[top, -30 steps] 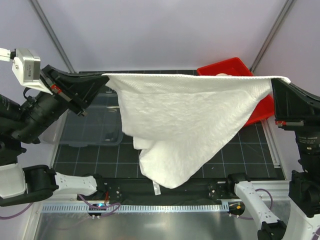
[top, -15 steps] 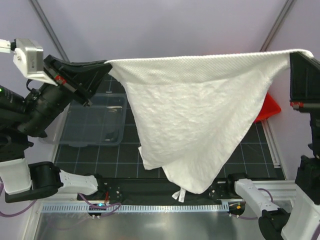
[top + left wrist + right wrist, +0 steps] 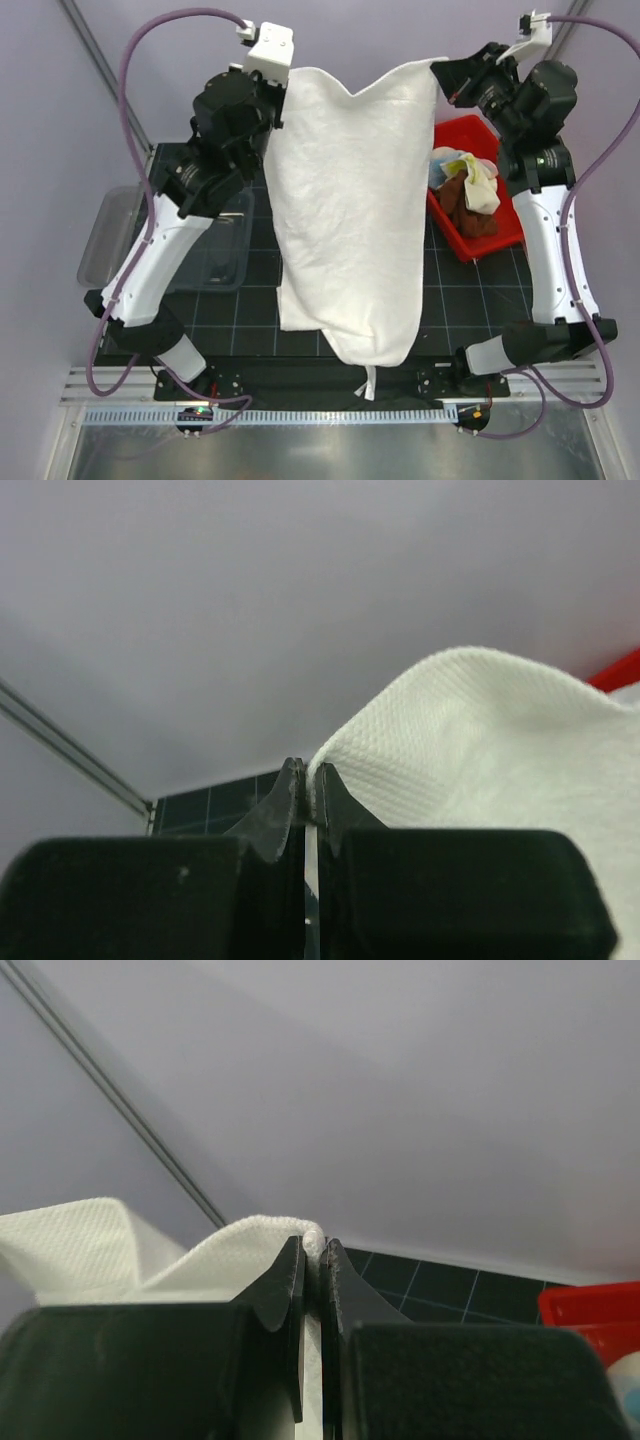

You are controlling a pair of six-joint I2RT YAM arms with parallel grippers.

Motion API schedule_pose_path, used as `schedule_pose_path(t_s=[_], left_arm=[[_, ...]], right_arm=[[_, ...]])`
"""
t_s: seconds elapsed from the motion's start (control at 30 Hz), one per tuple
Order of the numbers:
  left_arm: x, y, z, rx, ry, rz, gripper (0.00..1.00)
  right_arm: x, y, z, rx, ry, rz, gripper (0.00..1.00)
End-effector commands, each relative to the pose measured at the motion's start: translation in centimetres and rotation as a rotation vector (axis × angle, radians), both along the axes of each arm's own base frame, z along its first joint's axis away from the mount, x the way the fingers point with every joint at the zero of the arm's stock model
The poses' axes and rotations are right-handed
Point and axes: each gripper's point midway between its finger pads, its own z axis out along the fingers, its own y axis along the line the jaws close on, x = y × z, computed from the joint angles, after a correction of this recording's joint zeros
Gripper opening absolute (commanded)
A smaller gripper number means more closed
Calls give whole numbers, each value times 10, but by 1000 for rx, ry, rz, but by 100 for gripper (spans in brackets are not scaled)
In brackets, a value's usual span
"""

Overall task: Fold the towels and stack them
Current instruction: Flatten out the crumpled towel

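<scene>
Early stage, nothing folded or stacked yet: left tool [image 3: 308,780] and right tool [image 3: 312,1248] each clamped on a top corner of the cream-white towel [image 3: 345,220] hanging between and below them over the surface [image 3: 250,320], other towels [image 3: 470,190] heaped in the red bin [image 3: 483,243] below the right tool.

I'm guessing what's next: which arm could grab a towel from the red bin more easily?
Probably the right: the right gripper hangs near the red bin, the left gripper across the white towel from it. Both grip that towel.
</scene>
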Motion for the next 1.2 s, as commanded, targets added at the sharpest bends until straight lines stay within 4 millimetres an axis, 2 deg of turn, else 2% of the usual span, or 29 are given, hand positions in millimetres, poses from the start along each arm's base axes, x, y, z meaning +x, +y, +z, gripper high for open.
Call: schedule_pose_path(t_s=[0.0,0.03,0.07,0.1,0.13,0.17,0.2,0.23,0.27,0.3,0.33,0.37,0.4,0.47,0.5,0.6,0.7,0.73,0.77,0.83,0.87,0.9,0.93,1.0,1.03,1.07,1.1,1.13,1.17], left_arm=[[-13,20,11,-120,-12,-29,0],[-10,15,-11,-123,35,-34,0],[-14,16,-16,-141,48,-43,0],[-19,18,-24,-157,75,-51,0],[-35,21,-26,-174,84,-104,0],[-45,20,-29,-237,106,-143,0],[-67,19,-32,-254,120,-234,0],[-80,19,-31,-276,123,-284,0],[-96,18,-28,-327,127,-352,0],[-110,17,-24,-351,120,-410,0],[-140,21,-9,-400,81,-522,0],[-155,21,0,-433,65,-580,0],[-169,22,9,-484,53,-637,0],[-205,30,38,-546,-18,-765,0],[-219,33,49,-581,-32,-810,0],[-245,46,78,-625,-90,-877,0],[-260,59,101,-653,-143,-896,0],[-262,61,107,-657,-157,-897,0],[-261,62,111,-657,-167,-889,0],[-247,57,116,-628,-163,-851,0],[-238,53,114,-611,-155,-829,0],[-215,44,111,-598,-127,-768,0],[-203,39,107,-578,-116,-738,0],[-171,34,98,-519,-109,-627,0],[-143,29,89,-494,-93,-536,0],[-129,29,86,-445,-103,-479,0],[-115,30,82,-412,-109,-425,0],[-88,28,73,-382,-102,-321,0],[-74,28,70,-357,-111,-269,0]], right_arm=[[-73,1,61,-54,-223,47,1],[-90,0,60,-62,-223,46,1],[-90,0,44,-74,-187,51,1],[-100,1,40,-79,-182,58,1],[-109,1,32,-83,-160,66,1],[-134,1,31,-89,-174,84,1],[-146,2,24,-98,-154,94,1],[-157,2,21,-102,-149,100,1],[-188,1,27,-101,-189,109,1],[-203,3,28,-95,-199,131,1],[-222,3,34,-81,-231,145,1],[-237,2,40,-59,-259,148,1],[-266,2,53,-36,-321,164,1],[-299,2,77,58,-394,203,1],[-323,0,92,96,-461,218,1],[-365,-4,118,193,-541,254,1],[-392,-11,141,257,-609,257,1],[-386,-13,148,272,-610,239,1],[-392,-16,157,281,-632,231,1],[-381,-21,165,300,-629,193,1],[-368,-26,174,321,-626,160,1],[-359,-29,175,316,-620,129,1],[-349,-31,178,316,-617,111,1],[-303,-32,180,275,-564,57,1],[-286,-31,183,260,-548,41,1],[-239,-28,173,243,-471,32,1],[-215,-26,167,214,-447,19,1],[-195,-24,162,199,-424,15,1],[-179,-22,160,182,-414,19,1]])
